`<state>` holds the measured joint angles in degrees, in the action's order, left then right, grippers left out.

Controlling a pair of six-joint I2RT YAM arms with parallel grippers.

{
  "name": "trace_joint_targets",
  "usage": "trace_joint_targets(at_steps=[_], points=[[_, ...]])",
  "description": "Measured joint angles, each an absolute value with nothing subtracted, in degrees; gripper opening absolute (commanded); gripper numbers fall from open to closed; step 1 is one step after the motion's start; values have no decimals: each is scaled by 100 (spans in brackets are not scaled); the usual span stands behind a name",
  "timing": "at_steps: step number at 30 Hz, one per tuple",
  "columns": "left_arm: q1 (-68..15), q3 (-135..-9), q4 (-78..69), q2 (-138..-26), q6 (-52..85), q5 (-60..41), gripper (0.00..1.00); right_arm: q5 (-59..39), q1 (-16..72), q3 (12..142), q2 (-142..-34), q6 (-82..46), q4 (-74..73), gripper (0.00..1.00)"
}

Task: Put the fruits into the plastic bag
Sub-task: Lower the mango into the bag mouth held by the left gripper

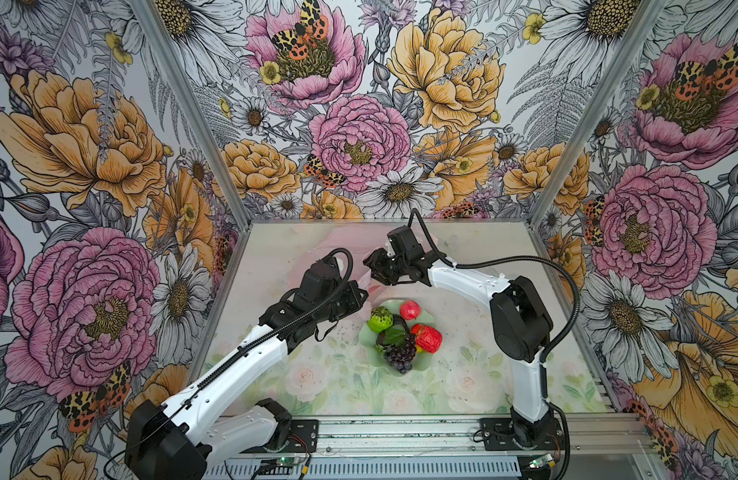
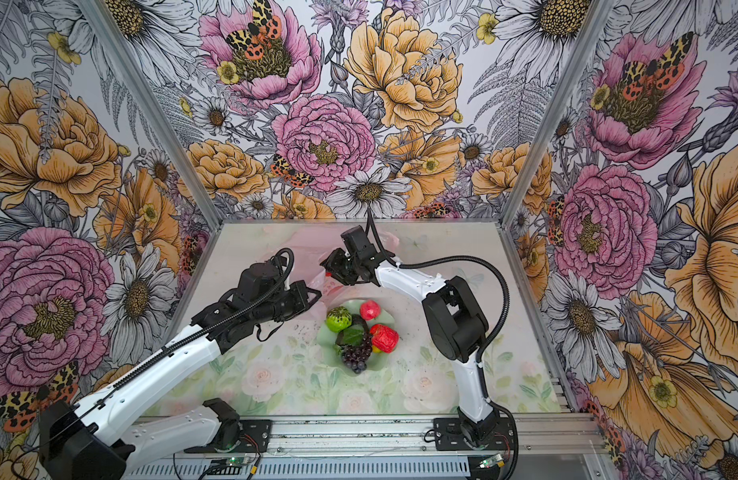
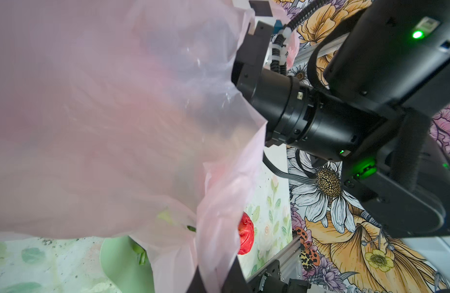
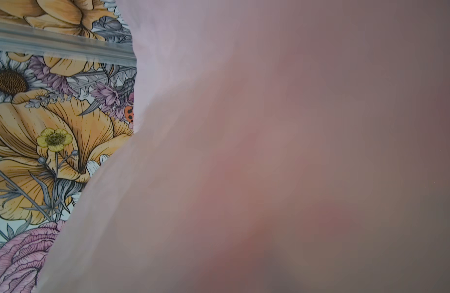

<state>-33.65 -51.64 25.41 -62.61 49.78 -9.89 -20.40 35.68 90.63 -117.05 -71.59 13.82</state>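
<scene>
Plastic bag [image 3: 117, 114], thin translucent pale pink film, is bunched between both grippers at the back of the table, just behind the dish. No fruit looks bagged yet. One red fruit is in the right gripper; every other fruit we can see sits piled on the pale green scalloped dish [image 1: 369, 343].

Left gripper [image 1: 361, 296] is clamped tight, with bag film pinched between its fingers. Right gripper [image 1: 369, 268] is against the film too, and its wrist view is all blurred pink, but it is about half open, holding the red fruit.

Step as we read it: put the held red fruit into the bag.
- We'd anchor one rim with the left pinch and move the fruit into the mouth with the right.
- We'd check that the fruit is inside the bag, then let it go.

The film is limp, creased and slippery, so it will likely collapse when released.

- Pink-red ball [image 1: 410, 310]: smooth and round, so probably a roller.
- Bright green fruit [image 1: 379, 319]: bumpy.
- Glossy red fruit [image 1: 428, 338]: ridged.
- Dark purple grape bunch [image 1: 398, 355]: knobbly, with a leaf.

The pastel floral tabletop [image 1: 317, 374] is flat and matte
</scene>
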Motion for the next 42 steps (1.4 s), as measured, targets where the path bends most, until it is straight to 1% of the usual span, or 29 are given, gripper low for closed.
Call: trace_joint_targets(at_steps=[7, 16, 17, 24, 27, 37, 42], points=[[-3365, -5164, 2438, -6370, 5052, -969, 0, -1603, 3509, 8860, -12007, -7824, 781, 45], [-3365, -5164, 2373, -6567, 5085, -972, 0, -1474, 3439, 8860, -12307, -8016, 558, 50], [-3365, -5164, 2370, -6578, 5087, -972, 0, -1474, 3424, 8860, -12337, -8018, 521, 51], [-3363, -5164, 2364, -6615, 5109, -972, 0, -1557, 3376, 8866, -12606, -8064, 220, 67], [-3356, -5164, 2349, -6617, 5113, -974, 0, -1632, 3367, 8879, -12639, -8053, -3, 71], [-3275, -5157, 2222, -6617, 5148, -993, 0, -1852, 3365, 9295, -12632, -7728, -279, 70], [-3216, -5076, 2108, -6613, 5212, -1013, 0, -1940, 3365, 9295, -12492, -7384, 137, 70]])
